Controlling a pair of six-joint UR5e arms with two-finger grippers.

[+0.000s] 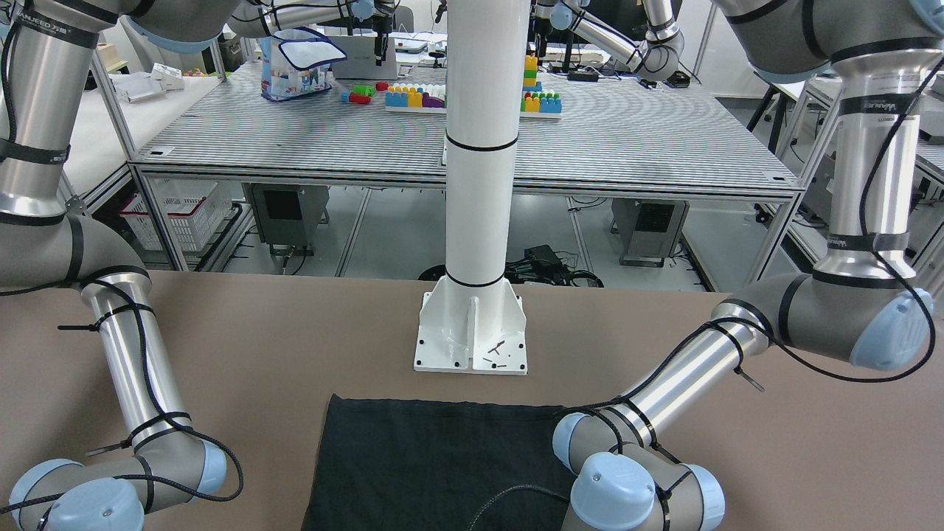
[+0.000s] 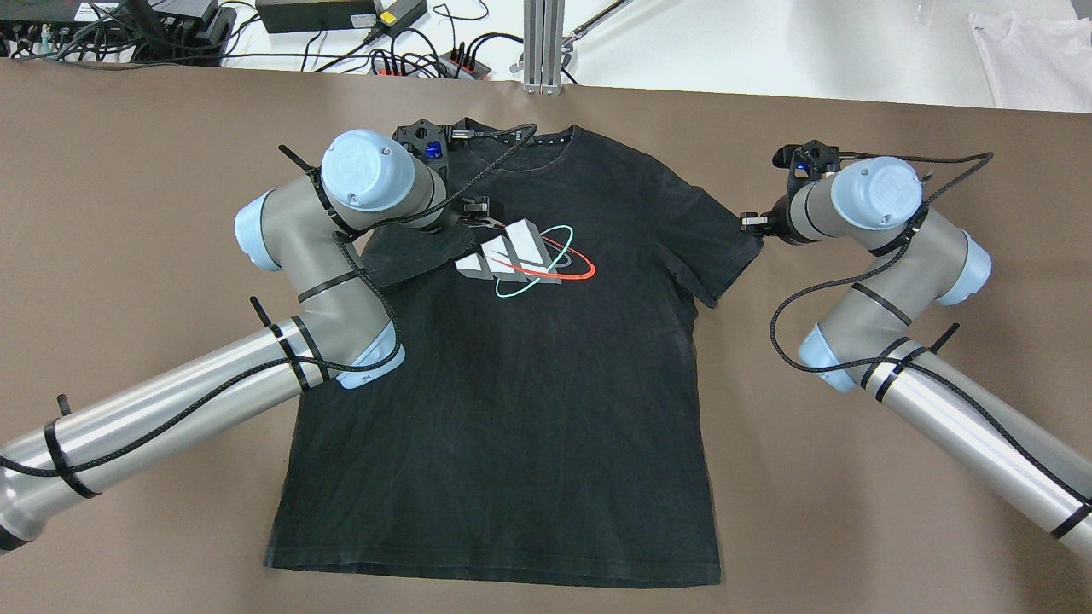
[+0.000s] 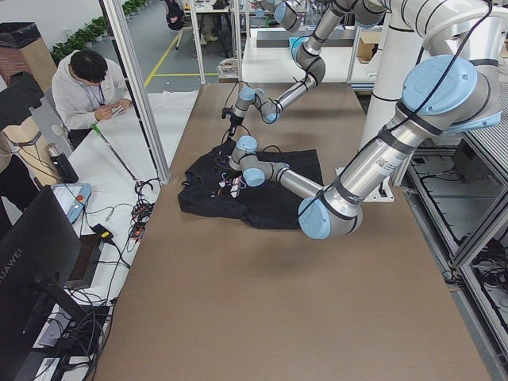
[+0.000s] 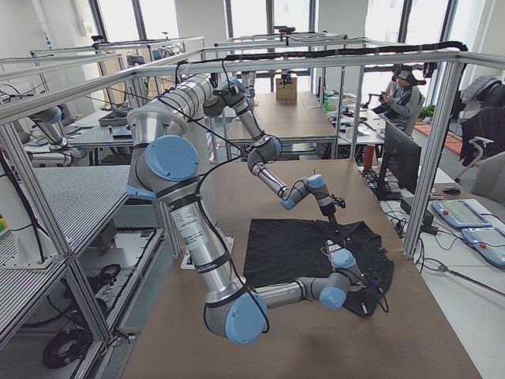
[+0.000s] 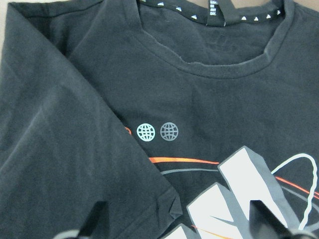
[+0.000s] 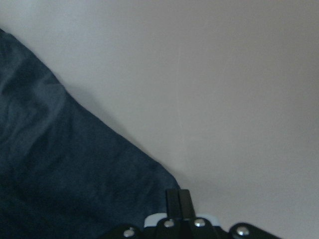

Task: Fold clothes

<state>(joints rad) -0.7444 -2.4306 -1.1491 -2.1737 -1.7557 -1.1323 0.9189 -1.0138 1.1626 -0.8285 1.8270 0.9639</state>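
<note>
Black cotton T-shirt with printed chest logo [image 2: 512, 384]: lying flat mid brown surface [image 2: 128, 170], left sleeve doubled inward. Left tool [image 2: 482, 213]: hovering spread open above it. Right tool [image 6: 177, 198]: pinching closed at right sleeve edge; hold unclear, likely risking slipping and skewing the fold

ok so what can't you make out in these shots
- Left sleeve of the T-shirt: overhead, the left arm covers most of it.
- Whether the right gripper pinches the right sleeve: right wrist view, fingers together at its corner, contact hidden.
- Neck-tape print: left wrist view, too small.
- T-shirt's upper half: front-facing view, cut off by the bottom edge.
</note>
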